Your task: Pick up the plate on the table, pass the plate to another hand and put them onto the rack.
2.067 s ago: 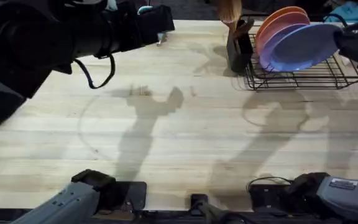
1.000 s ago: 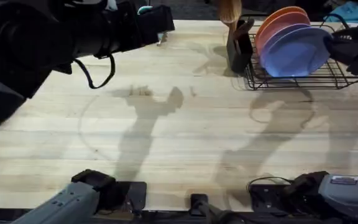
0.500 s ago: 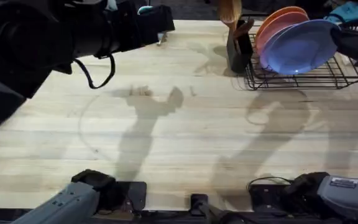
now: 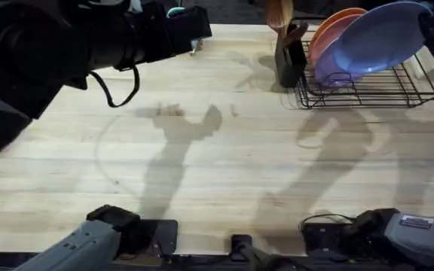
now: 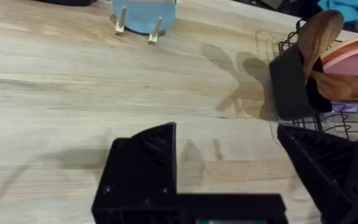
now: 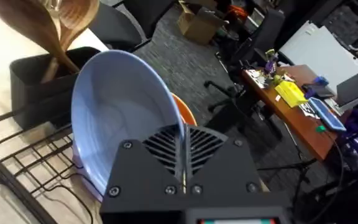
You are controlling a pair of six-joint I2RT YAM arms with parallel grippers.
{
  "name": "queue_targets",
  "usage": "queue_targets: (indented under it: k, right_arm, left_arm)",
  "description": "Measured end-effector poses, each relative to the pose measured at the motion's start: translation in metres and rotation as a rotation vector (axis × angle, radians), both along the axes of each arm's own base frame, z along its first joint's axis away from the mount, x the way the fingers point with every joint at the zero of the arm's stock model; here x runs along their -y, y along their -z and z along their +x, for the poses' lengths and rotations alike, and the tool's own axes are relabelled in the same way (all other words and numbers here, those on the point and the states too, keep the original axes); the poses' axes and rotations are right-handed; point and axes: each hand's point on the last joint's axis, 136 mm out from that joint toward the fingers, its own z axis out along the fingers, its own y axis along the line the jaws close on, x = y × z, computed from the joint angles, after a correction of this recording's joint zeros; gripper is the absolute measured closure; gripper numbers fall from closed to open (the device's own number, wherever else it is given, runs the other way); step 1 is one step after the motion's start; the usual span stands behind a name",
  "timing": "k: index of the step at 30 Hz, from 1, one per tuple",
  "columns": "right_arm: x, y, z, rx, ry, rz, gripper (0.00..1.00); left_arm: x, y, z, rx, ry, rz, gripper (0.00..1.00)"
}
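Observation:
The periwinkle-blue plate (image 4: 383,38) hangs tilted above the black wire rack (image 4: 368,90) at the table's far right, its lower edge over the rack's slots. My right gripper (image 4: 432,28) is shut on its rim. In the right wrist view the plate (image 6: 120,118) stands on edge straight ahead of the right gripper (image 6: 182,146), with the rack's wires (image 6: 23,155) below it. My left gripper (image 5: 229,168) hovers open over bare table (image 5: 73,81) with nothing between its fingers; the left arm (image 4: 89,38) is large and dark at the far left.
An orange plate (image 4: 336,19) and a lilac plate (image 4: 328,69) stand in the rack behind the blue one. A black utensil holder (image 4: 288,60) with wooden spoons (image 5: 316,37) sits at the rack's left end. A small teal plate on a wooden stand (image 5: 143,12) is at the far edge.
The right gripper has lifted the blue plate up and toward the far right, out of its lower position in the rack. The left arm has not moved.

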Motion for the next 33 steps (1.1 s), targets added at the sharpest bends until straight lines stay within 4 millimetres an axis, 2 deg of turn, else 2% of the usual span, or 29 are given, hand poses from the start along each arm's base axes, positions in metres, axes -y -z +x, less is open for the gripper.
queue_targets:
  k: [7, 13, 23, 27, 28, 33]
  right_arm:
    - [0.0, -0.002, 0.0, 0.007, 0.001, -0.003, 0.97]
    - [0.002, -0.011, 0.002, 0.047, 0.001, -0.022, 0.97]
    - [0.002, -0.018, 0.002, 0.035, 0.009, 0.024, 0.971]
    - [-0.001, -0.033, -0.003, 0.062, 0.027, 0.003, 0.972]
    - [-0.003, -0.044, -0.007, 0.085, 0.038, -0.016, 0.972]
    - [-0.007, -0.053, -0.011, 0.086, 0.044, 0.001, 0.972]
  left_arm:
    - [0.0, 0.0, 0.0, 0.0, 0.0, 0.0, 0.006]
    - [0.0, 0.0, 0.0, 0.0, 0.0, 0.0, 0.006]
    - [0.0, 0.0, 0.0, 0.0, 0.0, 0.0, 0.006]
    - [-0.001, 0.0, 0.0, 0.001, -0.004, 0.003, 0.007]
    - [-0.001, 0.0, 0.0, 0.001, -0.007, 0.005, 0.007]
    - [-0.002, 0.0, 0.001, 0.002, -0.01, 0.007, 0.006]
